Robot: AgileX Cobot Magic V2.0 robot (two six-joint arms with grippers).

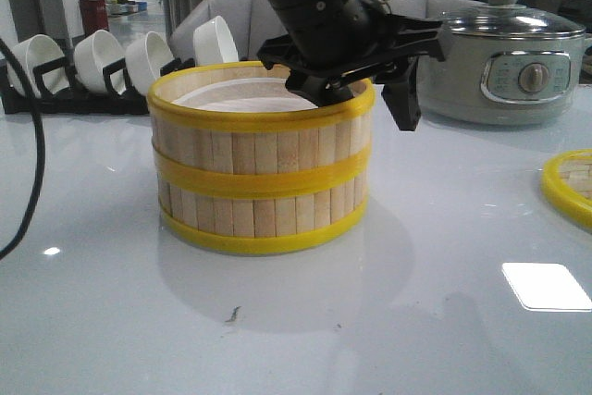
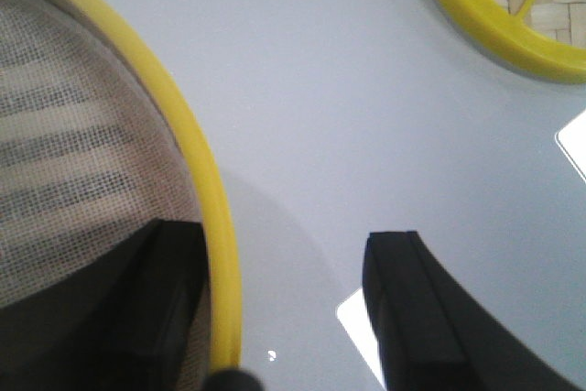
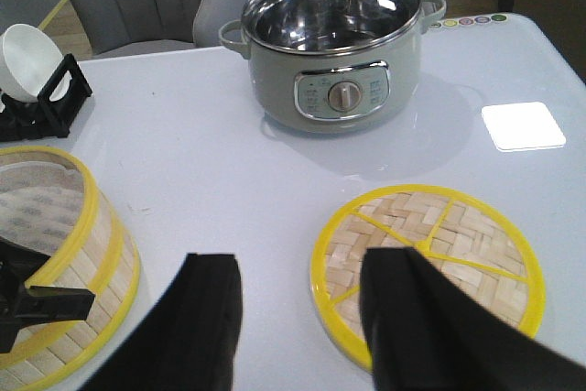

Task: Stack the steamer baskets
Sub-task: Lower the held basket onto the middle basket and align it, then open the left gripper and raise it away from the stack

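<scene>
Two steamer baskets stand stacked mid-table, the upper one [image 1: 262,141] resting squarely on the lower one [image 1: 262,205]. My left gripper [image 1: 363,99] is open at the upper basket's right rim. In the left wrist view its fingers straddle the yellow rim [image 2: 197,162]: one finger [image 2: 165,299] is over the mesh liner [image 2: 73,135] inside, the other [image 2: 412,318] is outside above the table, and neither pad presses the wall. My right gripper [image 3: 302,258] hangs open and empty above the table, between the stack [image 3: 87,263] and the woven lid [image 3: 458,244].
The flat woven lid [image 1: 569,187] lies at the right edge of the table. A grey electric pot [image 1: 504,67] with a glass lid stands behind it. A black rack of white bowls [image 1: 92,67] runs along the back left. A black cable [image 1: 32,182] hangs at the far left.
</scene>
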